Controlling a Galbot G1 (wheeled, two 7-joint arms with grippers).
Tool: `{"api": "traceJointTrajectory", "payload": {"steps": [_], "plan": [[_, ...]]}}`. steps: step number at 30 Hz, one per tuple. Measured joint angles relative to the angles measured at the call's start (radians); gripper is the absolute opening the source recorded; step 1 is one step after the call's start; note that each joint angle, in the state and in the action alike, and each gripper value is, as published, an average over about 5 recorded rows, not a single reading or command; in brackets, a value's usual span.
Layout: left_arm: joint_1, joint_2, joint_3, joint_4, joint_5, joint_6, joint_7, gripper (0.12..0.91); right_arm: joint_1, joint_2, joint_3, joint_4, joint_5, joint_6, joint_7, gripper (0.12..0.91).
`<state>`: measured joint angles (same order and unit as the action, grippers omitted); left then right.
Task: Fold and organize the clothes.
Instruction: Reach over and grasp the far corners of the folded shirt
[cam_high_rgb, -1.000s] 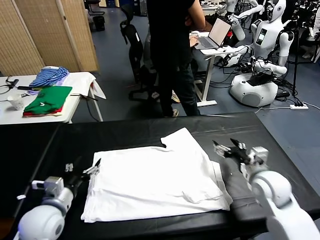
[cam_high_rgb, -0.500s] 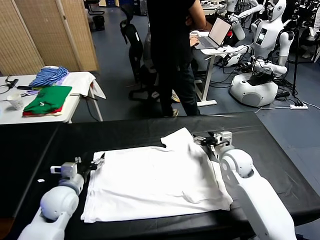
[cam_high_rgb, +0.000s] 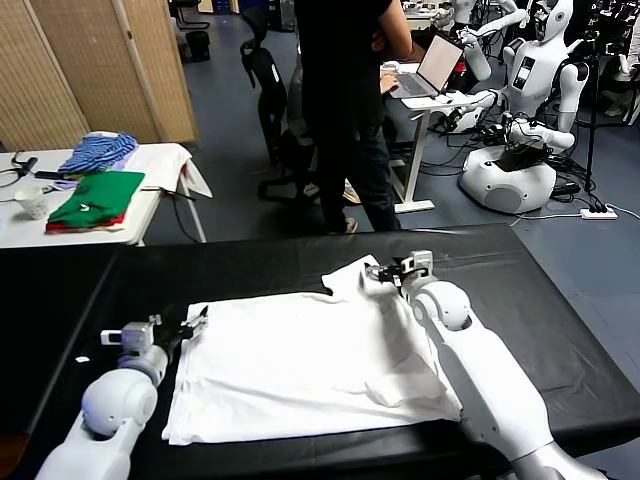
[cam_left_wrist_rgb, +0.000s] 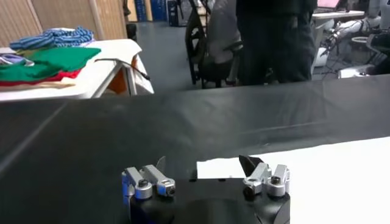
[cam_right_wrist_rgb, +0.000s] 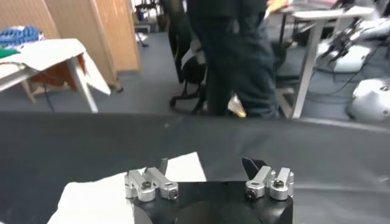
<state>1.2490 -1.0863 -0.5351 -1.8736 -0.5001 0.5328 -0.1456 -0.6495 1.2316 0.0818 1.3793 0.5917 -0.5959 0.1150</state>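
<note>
A: What is at the left?
B: The left gripper is at 9 o'clock of the white T-shirt, fingers spread wide at its edge.

A: And the shirt?
B: It lies flat on the black table, plain side up, one sleeve at 1 o'clock. The right gripper stands there, fingers apart, holding nothing.

Black table covering: spread beneath both grippers. White side table: well beyond the left gripper, bearing a folded green garment over a red one, a blue striped garment behind. Person in black: standing beyond the right gripper. Open laptop: on a desk farther off.
</note>
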Motion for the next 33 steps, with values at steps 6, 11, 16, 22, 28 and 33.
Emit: {"api": "traceJointTrajectory", "payload": {"steps": [6,11,16,22,28,33], "plan": [[-0.001,0.000,0.000,0.000,-0.001,0.002,0.000,0.907,-0.011,-0.001,-0.003,0.007,-0.004,-0.001,0.001,0.295],[-0.008,-0.002,0.002,0.009,-0.001,0.012,0.000,0.907,-0.019,-0.001,-0.005,0.017,-0.006,-0.003,0.003,0.151],[-0.018,-0.004,0.007,0.027,0.000,0.038,-0.004,0.907,-0.026,-0.002,-0.006,0.025,-0.009,-0.004,0.003,0.141],[-0.037,-0.015,0.018,0.059,0.004,0.047,-0.021,0.906,-0.031,-0.006,-0.006,0.032,-0.010,-0.005,0.003,0.141],[-0.050,-0.017,0.030,0.071,0.000,0.044,-0.022,0.733,-0.037,-0.009,-0.006,0.040,-0.011,-0.008,0.005,0.141],[-0.049,-0.018,0.035,0.073,-0.003,0.041,-0.022,0.418,-0.044,-0.009,0.000,0.051,-0.012,-0.009,0.007,0.141]]}}
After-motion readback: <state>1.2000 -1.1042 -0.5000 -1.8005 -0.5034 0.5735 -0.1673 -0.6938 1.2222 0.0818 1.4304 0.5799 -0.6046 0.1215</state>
